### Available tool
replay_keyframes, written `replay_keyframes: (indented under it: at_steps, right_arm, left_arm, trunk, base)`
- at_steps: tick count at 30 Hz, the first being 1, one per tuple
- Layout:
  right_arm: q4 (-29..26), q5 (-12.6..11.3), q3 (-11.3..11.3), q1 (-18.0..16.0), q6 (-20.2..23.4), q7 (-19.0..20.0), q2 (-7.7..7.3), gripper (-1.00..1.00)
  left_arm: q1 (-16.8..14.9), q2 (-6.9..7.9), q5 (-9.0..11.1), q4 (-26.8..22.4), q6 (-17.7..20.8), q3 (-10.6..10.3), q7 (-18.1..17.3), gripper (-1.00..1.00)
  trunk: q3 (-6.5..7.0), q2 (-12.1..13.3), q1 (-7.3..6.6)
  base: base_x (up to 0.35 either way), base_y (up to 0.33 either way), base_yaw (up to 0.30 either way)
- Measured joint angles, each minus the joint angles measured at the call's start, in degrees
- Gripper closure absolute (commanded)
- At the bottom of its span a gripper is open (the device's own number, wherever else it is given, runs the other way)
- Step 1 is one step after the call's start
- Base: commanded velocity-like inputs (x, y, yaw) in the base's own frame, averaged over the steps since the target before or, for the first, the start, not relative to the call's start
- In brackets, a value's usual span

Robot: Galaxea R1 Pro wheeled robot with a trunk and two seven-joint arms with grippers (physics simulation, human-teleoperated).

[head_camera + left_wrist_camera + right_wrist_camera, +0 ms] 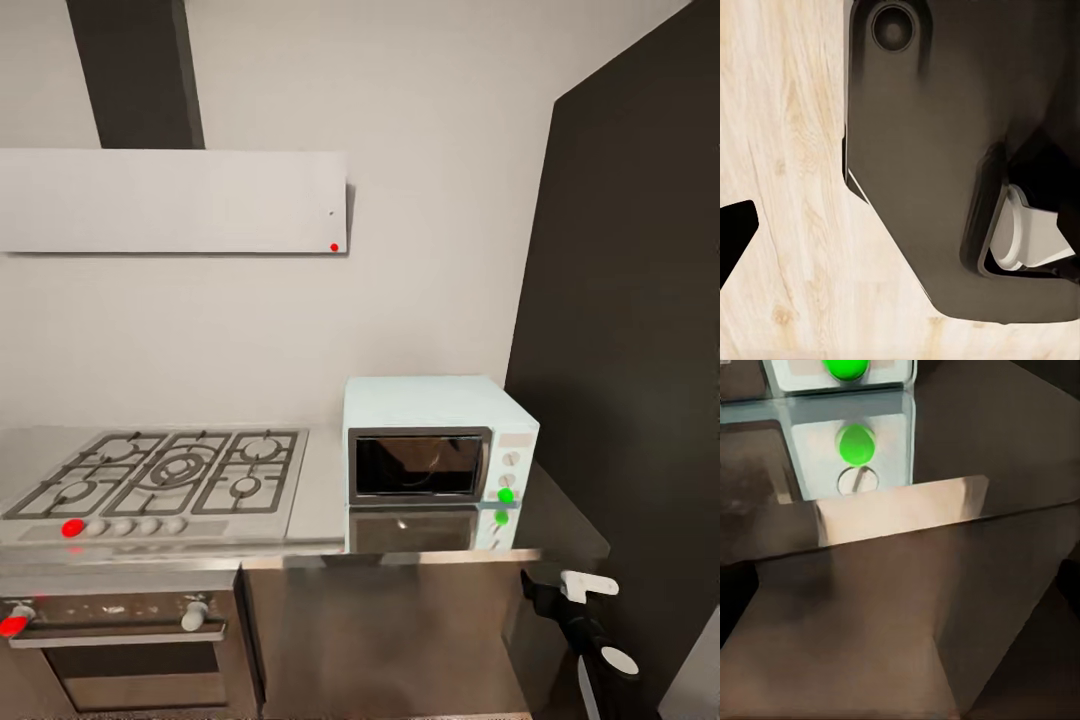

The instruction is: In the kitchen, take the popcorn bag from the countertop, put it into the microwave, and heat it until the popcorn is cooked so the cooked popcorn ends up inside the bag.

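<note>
Kitchen: white wall, flat hood [175, 200], gas hob [165, 472] set in grey bench [565, 525], dark cabinets below. Microwave [435, 460] on bench right of hob, door closed, green dot [506, 495] lit at its right. Popcorn bag location: cannot tell. Right arm [590, 630] low, below bench edge, nearer microwave; microwave lies up and left of it. Gripper state, both arms: cannot tell. Left wrist faces wood floor [787, 187].
</note>
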Motion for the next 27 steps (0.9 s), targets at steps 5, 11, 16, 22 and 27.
replay_keyframes:
  at_steps: [5, 11, 16, 22, 27]
  right_arm:
    - [5.49, 0.07, 0.0, 0.0, -0.12, -0.05, 0.01, -1.0]
    - [16.63, 0.57, 0.26, 0.0, -6.11, -0.2, -1.0, -1.0]
    - [28.16, 0.74, 0.13, -0.03, -11.22, -0.17, -4.76, -1.0]
    - [37.57, 0.9, 0.38, 0.14, -11.01, -4.29, -4.79, -1.0]
    - [50.3, 0.63, 0.35, 1.67, -10.82, -25.77, -4.77, -1.0]
  left_arm:
    - [0.01, 0.0, 0.0, 0.0, 0.0, 0.06, 0.0, -1.0]
    - [-0.01, 0.09, 0.0, 0.0, 0.0, 0.08, 0.0, -1.0]
    - [-0.02, -0.26, -0.08, -0.18, 0.09, 0.0, -0.09, -1.0]
    - [0.01, -0.26, -0.08, -0.17, 0.09, 0.0, -0.1, -1.0]
    - [0.01, -0.26, -0.08, -0.18, 0.09, 0.0, -0.1, -1.0]
  trunk:
    - [0.0, 0.0, 0.0]
    - [-0.01, 0.0, 0.0]
    - [0.0, 0.0, 0.0]
    - [-0.01, 0.0, 0.0]
    - [-0.01, 0.0, -0.01]
  base:
    - [-0.007, 0.0, 0.0]
    - [0.0, 0.0, 0.0]
    - [0.0, 0.0, 0.0]
    - [0.0, 0.0, 0.0]
    - [0.0, 0.0, 0.0]
